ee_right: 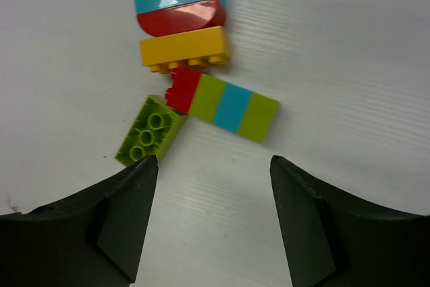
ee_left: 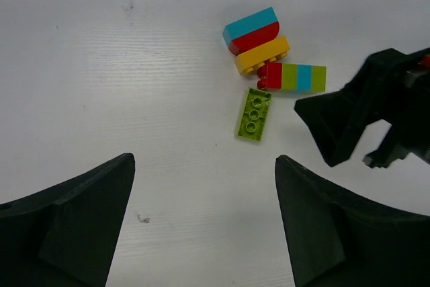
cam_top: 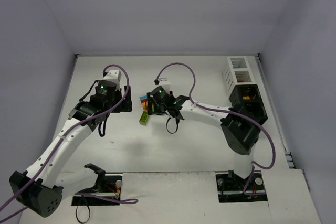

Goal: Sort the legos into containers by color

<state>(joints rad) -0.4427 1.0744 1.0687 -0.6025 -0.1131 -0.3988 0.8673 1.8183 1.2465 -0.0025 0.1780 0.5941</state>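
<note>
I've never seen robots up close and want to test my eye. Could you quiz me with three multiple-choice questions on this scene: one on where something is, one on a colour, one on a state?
1. Where are the containers?
A. between the arm bases
B. far right of the table
C. far left corner

2. What colour is the brick showing three rings?
A. white
B. orange
C. green

3. How is the right gripper?
A. open, holding nothing
B. shut on a yellow brick
C. shut on a container

Answers:
1 B, they line the right edge in the top view.
2 C, it is lime green in both wrist views.
3 A, its jaws stand apart above the bricks, gripping nothing.
</note>
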